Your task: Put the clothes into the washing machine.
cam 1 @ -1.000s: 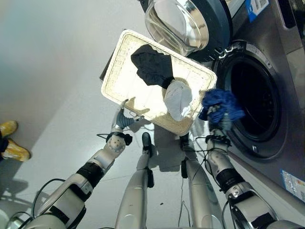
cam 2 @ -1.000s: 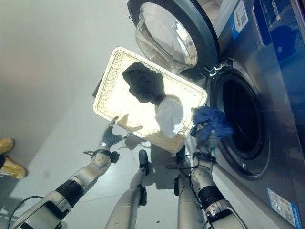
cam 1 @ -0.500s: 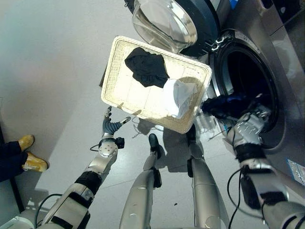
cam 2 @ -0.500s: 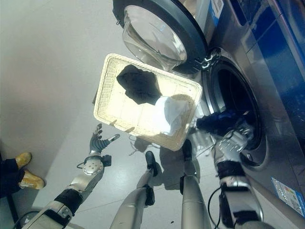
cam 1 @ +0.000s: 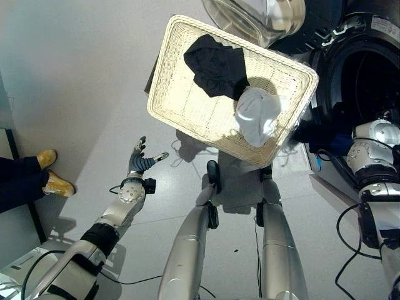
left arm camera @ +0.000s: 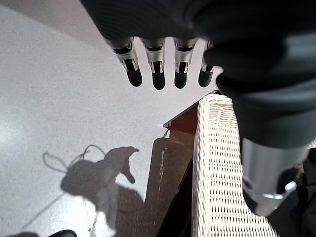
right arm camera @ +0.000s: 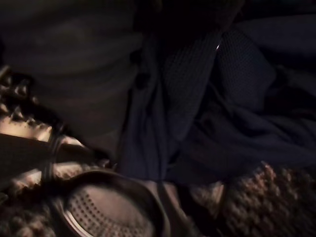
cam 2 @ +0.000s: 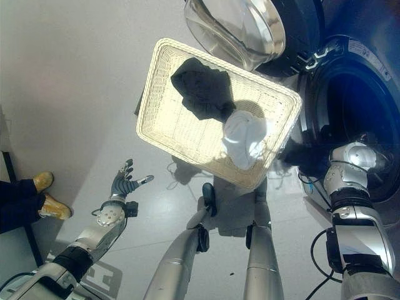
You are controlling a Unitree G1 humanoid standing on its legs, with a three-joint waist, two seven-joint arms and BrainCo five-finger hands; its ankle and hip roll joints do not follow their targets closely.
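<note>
Blue garment (right arm camera: 197,123) hangs inside drum, against right hand (cam 2: 350,164).

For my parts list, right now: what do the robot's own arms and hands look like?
Both arms are silver-grey shells with black bands at the joints. The left hand has a dark ribbed cover over its back and wrist, and silver fingers ending in dark rounded tips. The right arm ends in a rounded silver wrist housing; a black band sits just below it.
</note>
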